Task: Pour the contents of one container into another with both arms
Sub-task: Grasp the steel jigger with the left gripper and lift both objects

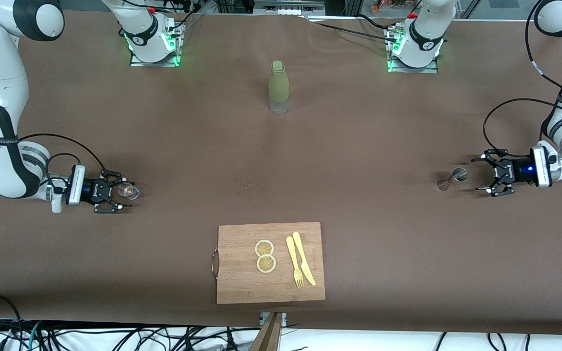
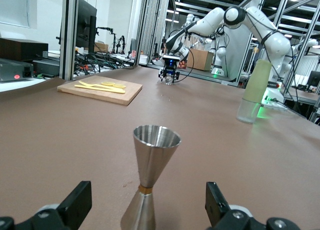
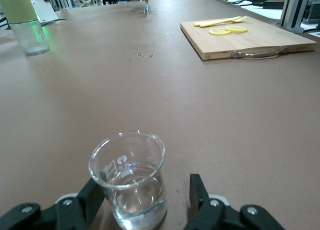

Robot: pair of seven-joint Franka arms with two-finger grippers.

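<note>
A small glass beaker [image 1: 128, 191] [image 3: 129, 177] with clear liquid stands on the table at the right arm's end. My right gripper [image 1: 127, 195] [image 3: 146, 192] reaches around it low over the table. One finger [image 3: 92, 196] rests against the glass and the other stands a little apart, so the jaws are open. A steel jigger [image 1: 451, 179] [image 2: 150, 175] stands upright at the left arm's end. My left gripper [image 1: 477, 173] [image 2: 145, 205] is wide open just short of it, a finger off to each side and neither touching.
A tall green-sleeved bottle [image 1: 279, 87] [image 2: 254, 90] [image 3: 25, 20] stands mid-table near the robots' bases. A wooden cutting board [image 1: 242, 282] near the front camera carries two lemon slices [image 1: 265, 256], a yellow fork and a knife. A few droplets [image 3: 141, 54] mark the brown table.
</note>
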